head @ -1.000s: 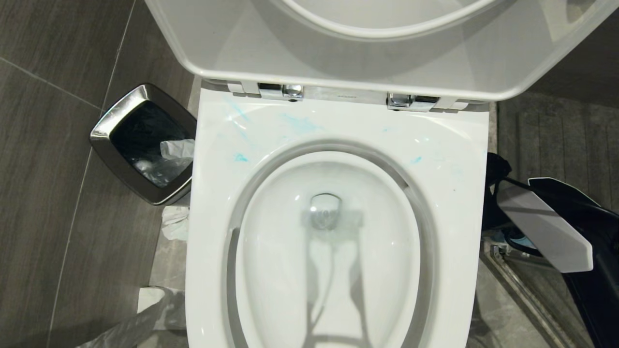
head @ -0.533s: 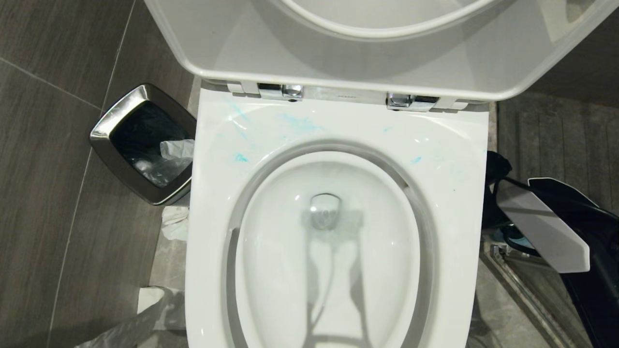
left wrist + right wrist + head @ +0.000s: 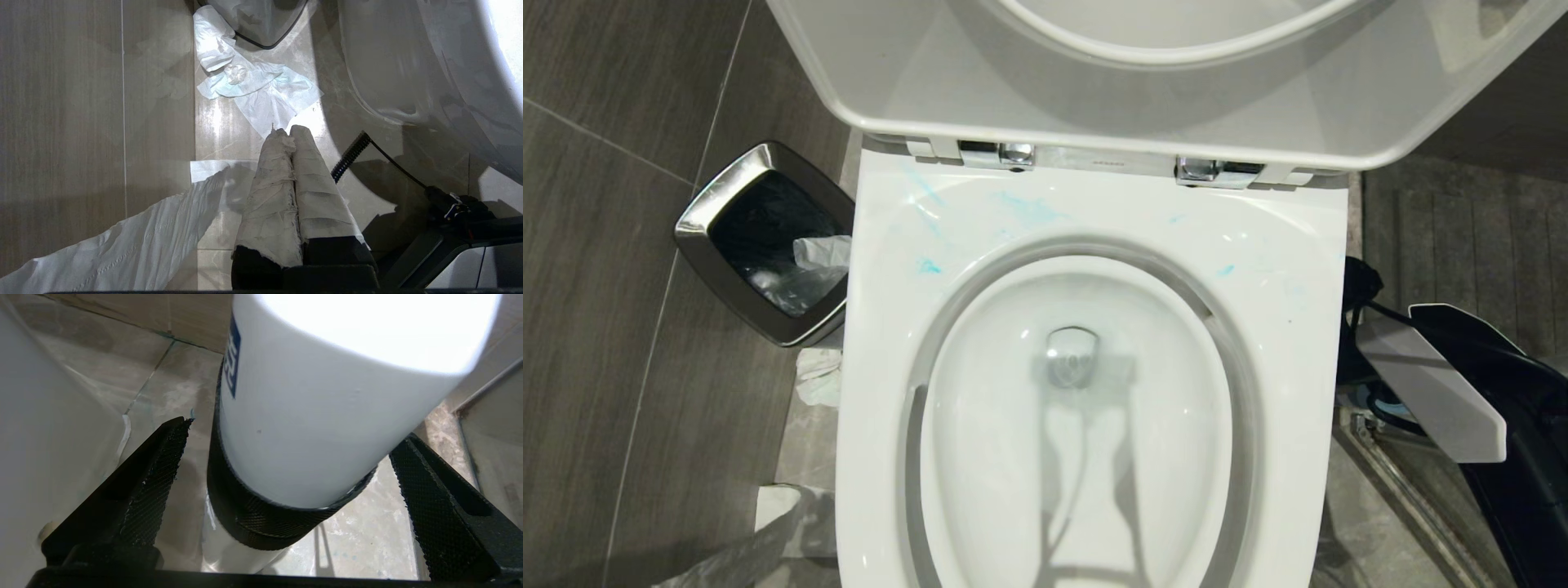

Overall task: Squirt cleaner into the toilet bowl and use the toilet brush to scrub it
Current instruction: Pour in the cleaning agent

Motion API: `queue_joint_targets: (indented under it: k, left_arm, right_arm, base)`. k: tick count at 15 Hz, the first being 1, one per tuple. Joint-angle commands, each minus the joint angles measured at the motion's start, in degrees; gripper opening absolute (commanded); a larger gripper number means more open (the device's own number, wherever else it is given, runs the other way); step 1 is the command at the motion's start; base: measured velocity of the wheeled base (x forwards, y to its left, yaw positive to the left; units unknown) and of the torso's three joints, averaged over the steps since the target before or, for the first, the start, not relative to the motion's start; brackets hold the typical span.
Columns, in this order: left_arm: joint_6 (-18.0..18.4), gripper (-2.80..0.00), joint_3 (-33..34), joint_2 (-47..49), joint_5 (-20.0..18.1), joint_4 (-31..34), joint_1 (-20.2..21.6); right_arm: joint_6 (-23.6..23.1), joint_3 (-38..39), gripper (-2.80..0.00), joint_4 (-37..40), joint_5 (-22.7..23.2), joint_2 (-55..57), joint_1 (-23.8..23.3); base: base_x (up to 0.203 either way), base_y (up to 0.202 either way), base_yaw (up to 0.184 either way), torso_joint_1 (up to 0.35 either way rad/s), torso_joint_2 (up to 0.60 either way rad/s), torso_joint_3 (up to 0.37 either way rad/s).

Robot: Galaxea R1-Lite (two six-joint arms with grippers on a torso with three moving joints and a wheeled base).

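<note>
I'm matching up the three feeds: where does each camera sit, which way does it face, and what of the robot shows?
Head view: high up, looking down into the toilet bowl; the right arm shows beside it.
Left wrist view: behind the paper-wrapped, shut left gripper, facing floor tissue.
Right wrist view: behind the open right gripper, facing a white cylinder close up.
Shared: head and left wrist views both show the bowl and tissue.

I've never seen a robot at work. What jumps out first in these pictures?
The open white toilet bowl fills the view, with turquoise smears on its rim by the hinges. A steel-rimmed bin stands on its left. To its right, low down, the open right gripper straddles a white cylinder.
</note>
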Motion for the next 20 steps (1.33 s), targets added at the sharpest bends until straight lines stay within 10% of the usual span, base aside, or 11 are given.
queue_joint_targets:
  k: [1, 6, 7, 20]
  left_arm:
    - [0.02, -2.8, 0.44, 0.05, -0.01, -0.03, 0.02]
    - [0.02, -2.8, 0.44, 0.05, -0.01, -0.03, 0.02]
    - [0.02, -2.8, 0.44, 0.05, -0.01, -0.03, 0.02]
    - [0.02, -2.8, 0.44, 0.05, -0.01, -0.03, 0.02]
  right_arm:
    - [-0.12, -0.15, 0.0, -0.51, 0.03, 0.34, 0.08]
    - [-0.38, -3.47, 0.0, -0.51, 0.02, 1.74, 0.04]
    - [-0.47, -3.58, -2.8, -0.51, -0.02, 1.87, 0.11]
    - [-3.47, -4.37, -2.8, -0.51, -0.47, 1.53, 0.51]
  base:
    - [0.0, 0.0, 0.0, 0.0, 0.0, 0.0]
    - [0.0, 0.0, 0.0, 0.0, 0.0, 0.0]
    - [0.0, 0.0, 0.0, 0.0, 0.0, 0.0]
    - [0.0, 0.0, 0.0, 0.0, 0.0, 0.0]
